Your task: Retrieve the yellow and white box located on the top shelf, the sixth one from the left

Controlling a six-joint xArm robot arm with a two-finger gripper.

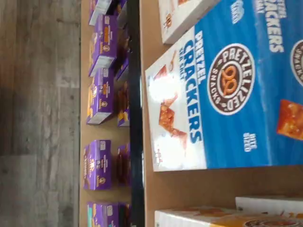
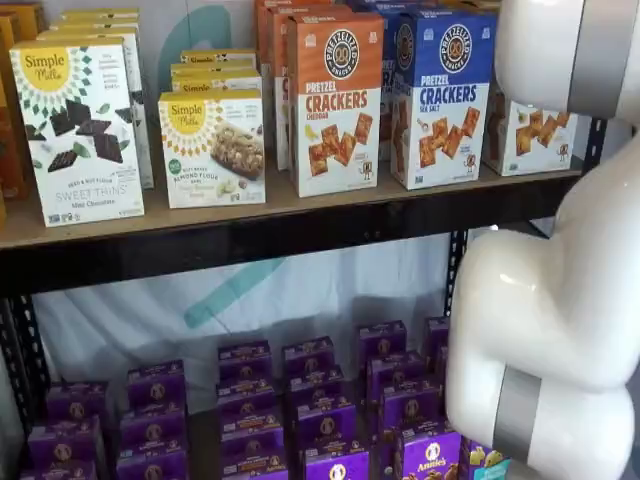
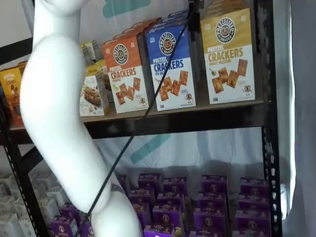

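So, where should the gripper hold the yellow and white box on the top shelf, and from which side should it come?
Probably from the front, fingers closing on the two narrow sides of the yellow and white box. It stands upright at the front edge of the top shelf, with a gap toward the blue-topped box and open space before the black upright.

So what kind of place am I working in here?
Likely a mock retail shelf setup: a black metal rack stocked with rows of pretzel cracker cartons, and small purple boxes lined up below.

Glossy yellow and white box, wooden top shelf
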